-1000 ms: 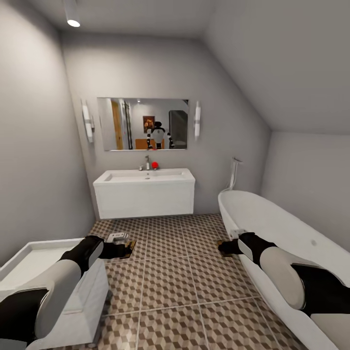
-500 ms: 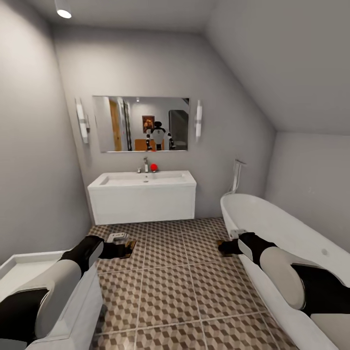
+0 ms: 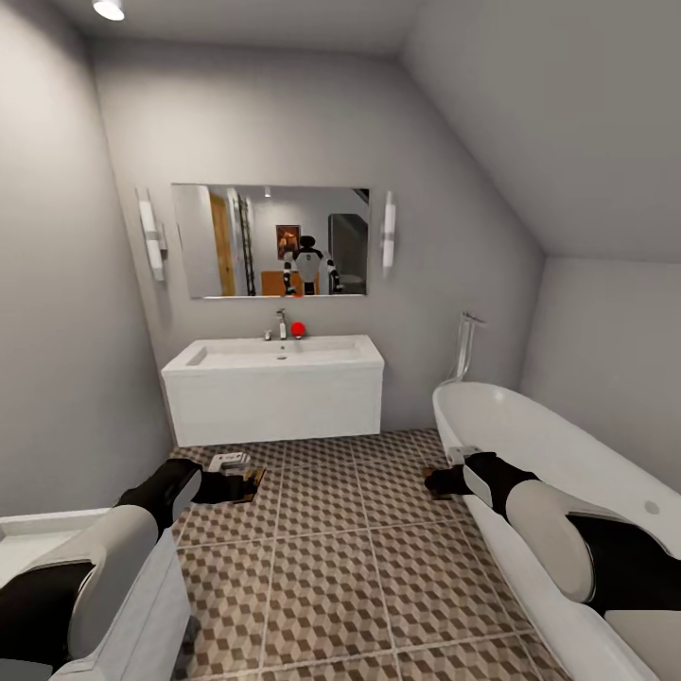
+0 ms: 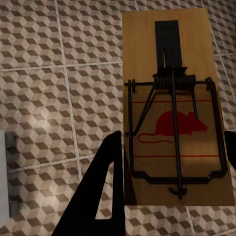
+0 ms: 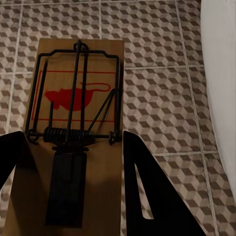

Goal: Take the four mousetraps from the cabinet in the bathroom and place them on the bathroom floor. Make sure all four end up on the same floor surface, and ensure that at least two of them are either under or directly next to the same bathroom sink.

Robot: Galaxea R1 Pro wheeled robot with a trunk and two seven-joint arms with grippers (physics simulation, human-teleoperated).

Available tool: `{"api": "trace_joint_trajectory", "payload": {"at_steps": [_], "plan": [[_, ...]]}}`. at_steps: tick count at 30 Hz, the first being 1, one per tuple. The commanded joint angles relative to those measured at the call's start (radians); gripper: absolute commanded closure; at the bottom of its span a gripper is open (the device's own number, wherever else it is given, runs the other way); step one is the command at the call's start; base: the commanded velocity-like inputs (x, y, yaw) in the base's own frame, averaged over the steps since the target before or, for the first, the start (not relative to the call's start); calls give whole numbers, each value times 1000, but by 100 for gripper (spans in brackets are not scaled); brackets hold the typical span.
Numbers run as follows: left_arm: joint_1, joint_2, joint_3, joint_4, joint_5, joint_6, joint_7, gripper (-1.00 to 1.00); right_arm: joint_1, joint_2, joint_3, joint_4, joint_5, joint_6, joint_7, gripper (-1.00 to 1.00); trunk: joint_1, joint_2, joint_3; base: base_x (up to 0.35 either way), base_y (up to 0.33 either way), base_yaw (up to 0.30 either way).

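Observation:
I hold one mousetrap in each hand, above the cube-patterned bathroom floor [image 3: 322, 558]. My left gripper [image 3: 248, 484] is shut on a brown wooden mousetrap [image 4: 172, 113] with dark wire and a red mouse print, its black fingers [image 4: 110, 167] against the board's long edges. My right gripper [image 3: 430, 478] is shut the same way on a second mousetrap [image 5: 78, 128]. Ahead, against the back wall, stands the white sink [image 3: 274, 355] on its boxy vanity, with a chrome tap [image 3: 281, 324]. Both hands are well short of it.
A long white bathtub [image 3: 539, 454] runs along the right, close beside my right arm. A white square fixture [image 3: 24, 544] sits at the lower left under my left arm. A small red object [image 3: 298, 328] rests on the sink top. A mirror [image 3: 270, 241] hangs above.
The view has moved forward and a little right: the sink looks nearer and the white fixture at the left slides out of the picture. Both hands keep their mousetraps.

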Motion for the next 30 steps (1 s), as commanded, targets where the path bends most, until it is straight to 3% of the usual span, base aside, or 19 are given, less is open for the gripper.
{"api": "trace_joint_trajectory", "payload": {"at_steps": [1, 19, 30], "plan": [[-1, -1, 8, -1, -7, 6, -5, 100, -1, 0, -8, -1, 7, 4, 5, 100, 0, -1, -1, 42, 0, 0], [-1, -1, 8, -2, -8, 6, -5, 100, -1, 0, -8, -1, 7, 4, 5, 100, 0, -1, -1, 10, 0, 0], [-1, -1, 8, -1, -7, 6, -4, 100, -1, 0, -8, -1, 7, 4, 5, 100, 0, -1, -1, 253, 0, 0]]}}
